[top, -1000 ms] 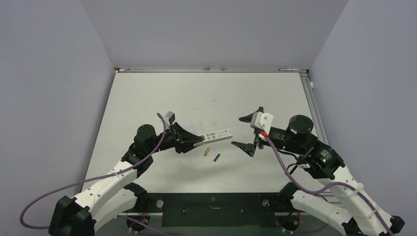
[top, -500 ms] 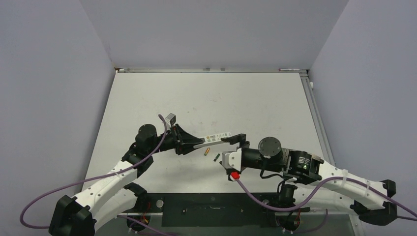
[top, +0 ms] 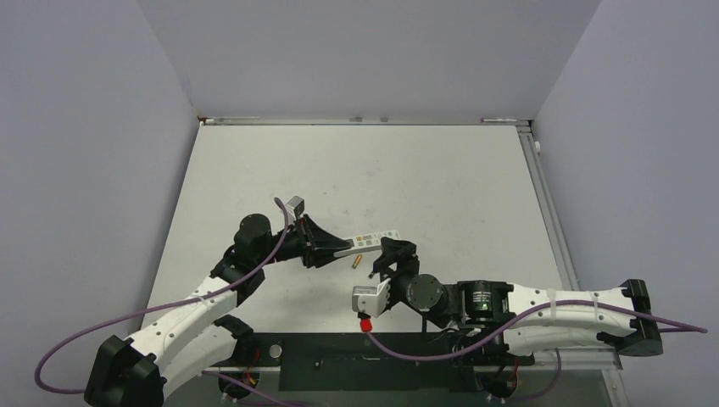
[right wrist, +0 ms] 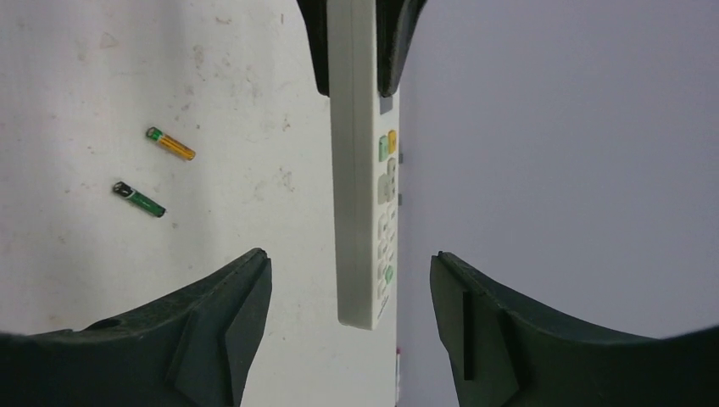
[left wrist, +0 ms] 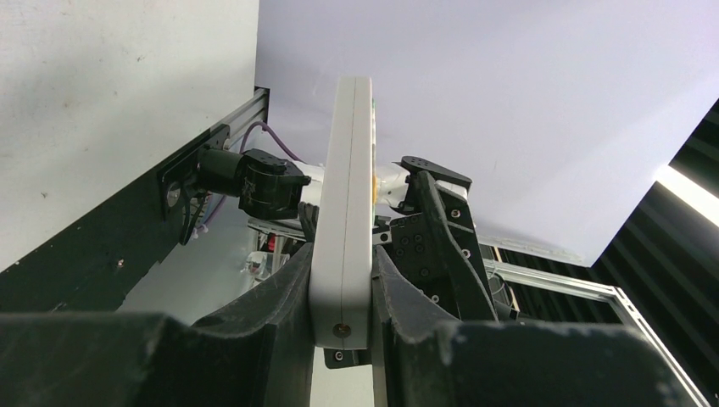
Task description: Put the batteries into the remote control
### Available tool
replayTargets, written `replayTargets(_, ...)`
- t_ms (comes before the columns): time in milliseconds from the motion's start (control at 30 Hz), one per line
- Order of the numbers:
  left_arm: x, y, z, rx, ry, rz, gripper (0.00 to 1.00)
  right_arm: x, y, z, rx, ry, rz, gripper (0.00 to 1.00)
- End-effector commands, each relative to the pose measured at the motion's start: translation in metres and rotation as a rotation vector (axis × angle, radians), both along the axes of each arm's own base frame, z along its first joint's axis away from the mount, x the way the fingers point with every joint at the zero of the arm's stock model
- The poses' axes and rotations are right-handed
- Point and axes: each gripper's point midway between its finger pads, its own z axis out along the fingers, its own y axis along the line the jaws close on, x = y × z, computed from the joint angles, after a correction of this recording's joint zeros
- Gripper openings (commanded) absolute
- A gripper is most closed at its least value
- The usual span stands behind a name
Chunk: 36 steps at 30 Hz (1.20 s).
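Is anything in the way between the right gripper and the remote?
Nothing visible. The open right gripper straddles the free end of the remote, with gaps on both sides. The left gripper clamps the other end; the gold battery and the darker battery lie on the table, off to one side.

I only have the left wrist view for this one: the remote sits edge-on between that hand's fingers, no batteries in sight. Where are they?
Observer: Both lie loose on the table, neither in a hand: the gold-orange battery and the dark green battery, apart from each other.
Operator: Something black sits behind the remote. Is it gripping too?
Observer: That is the right hand, open: its fingers stand either side of the remote's free end without touching it.
Operator: Which face shows there?
Observer: The button face, with green and orange keys, in the right wrist view.
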Motion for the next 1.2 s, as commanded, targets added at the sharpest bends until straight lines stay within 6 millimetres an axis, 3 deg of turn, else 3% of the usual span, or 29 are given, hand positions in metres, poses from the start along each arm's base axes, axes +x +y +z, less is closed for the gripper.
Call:
replayTargets(0,-0.001,0.0,0.017,-0.028,-0.054,-0.017,0.0,0.022,-0.009,0.02,0.024,-0.137,-0.139,0.66)
replayTargets(233,-0.003,0.0,0.019,-0.034,-0.059,-0.021,0.0,0.033,-0.006,0.009,-0.036,-0.188,-0.162,0.59)
replayTargets(400,-0.006,0.0,0.018,-0.038,-0.056,-0.028,0.0,0.04,-0.003,0.006,-0.048,-0.194,-0.168,0.48)
replayTargets(500,-0.008,0.001,0.015,-0.038,-0.049,-0.028,0.0,0.044,-0.003,0.004,-0.06,-0.201,-0.18,0.35)
replayTargets(633,-0.01,0.001,0.014,-0.044,-0.046,-0.03,0.0,0.046,-0.002,0.003,-0.054,-0.192,-0.183,0.1)
replayTargets(1167,-0.01,0.002,0.009,-0.06,-0.032,-0.024,0.0,0.048,-0.01,0.012,0.04,-0.158,-0.204,0.08)
